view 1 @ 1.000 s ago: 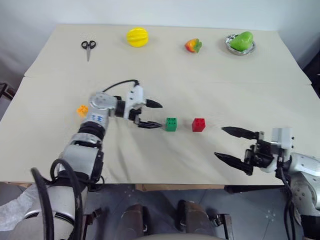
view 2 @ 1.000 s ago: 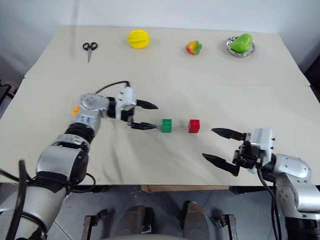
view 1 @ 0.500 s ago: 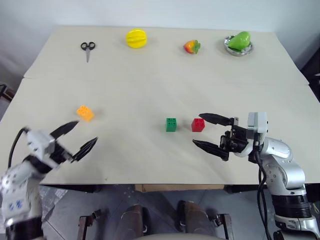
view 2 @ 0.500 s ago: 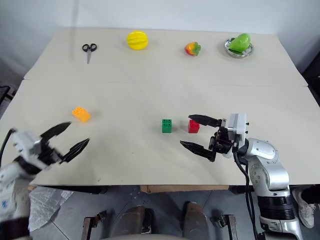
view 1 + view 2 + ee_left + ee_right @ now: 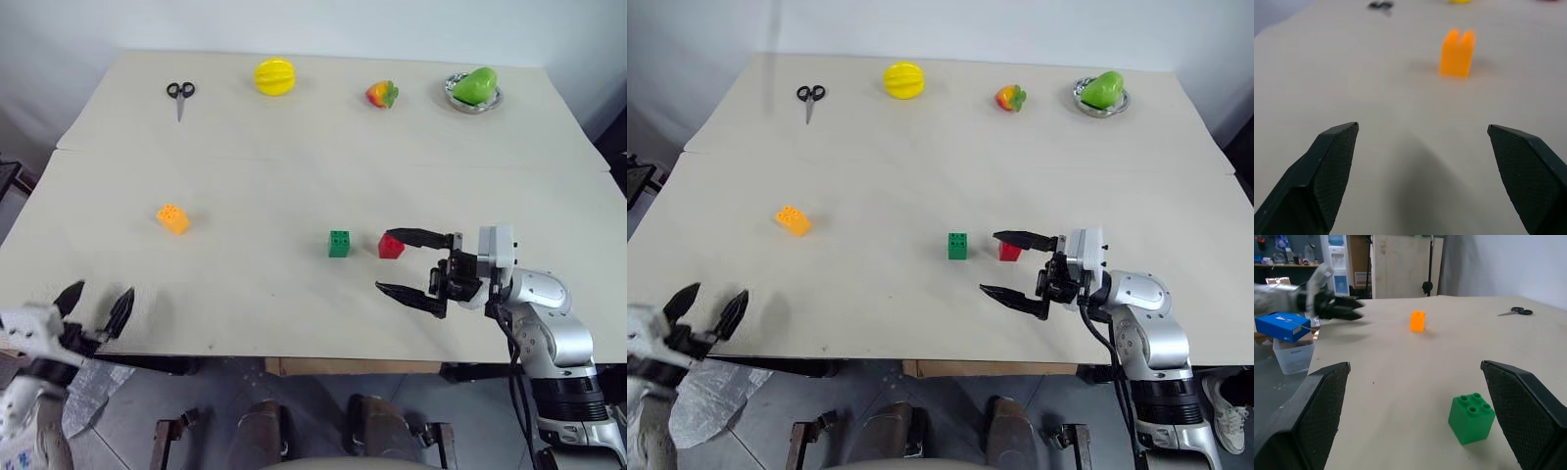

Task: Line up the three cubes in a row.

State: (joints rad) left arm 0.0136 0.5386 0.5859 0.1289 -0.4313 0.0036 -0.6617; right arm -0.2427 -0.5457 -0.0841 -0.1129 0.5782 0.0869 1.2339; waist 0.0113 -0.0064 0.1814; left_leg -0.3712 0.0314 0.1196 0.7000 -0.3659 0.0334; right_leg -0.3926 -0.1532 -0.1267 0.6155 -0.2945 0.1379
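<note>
You have the green cube (image 5: 339, 244) and the red cube (image 5: 390, 245) sitting close together at the centre of the frame, already a pair. The orange cube (image 5: 172, 218) lies well apart, toward the left of the frame, so the row is not yet made. Your right gripper (image 5: 408, 263) hangs beside the red cube with its fingers spread wide, holding nothing. Your left gripper (image 5: 94, 307) sits at the lower left edge of the counter (image 5: 294, 147), fingers wide too, empty, with the orange cube straight ahead of it. Next, I'd judge, you reach the left gripper forward, close on the orange cube, and carry it in line beside the green one
</note>
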